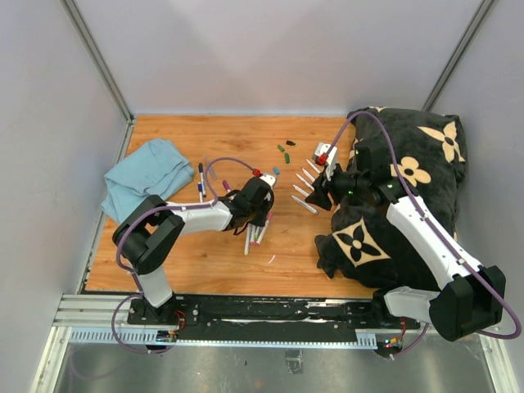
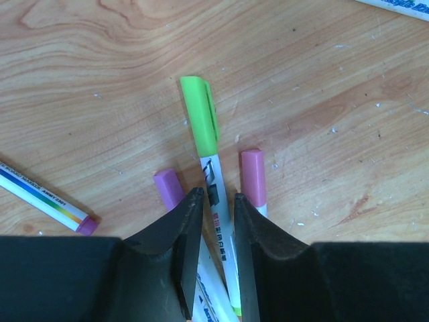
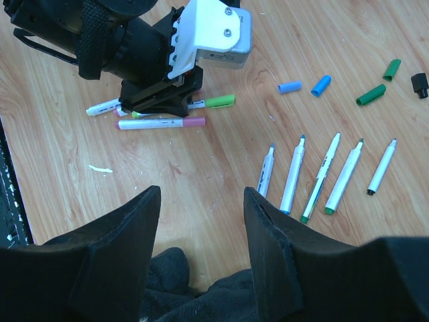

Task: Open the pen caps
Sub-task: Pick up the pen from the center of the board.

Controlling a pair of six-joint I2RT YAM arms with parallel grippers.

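On the table (image 2: 100, 67), our left gripper (image 2: 216, 198) straddled the stiff marker barrel (image 2: 213, 171); its light, probably slick green cap (image 2: 200, 114) awaited our open right gripper (image 3: 201, 194).

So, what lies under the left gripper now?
Four pens show there: a green-capped pen between the left gripper's jaws, with a purple-capped pen, a pink-capped pen and another pen beside it. The gripper covers their rear barrels, so anything further beneath cannot be seen.
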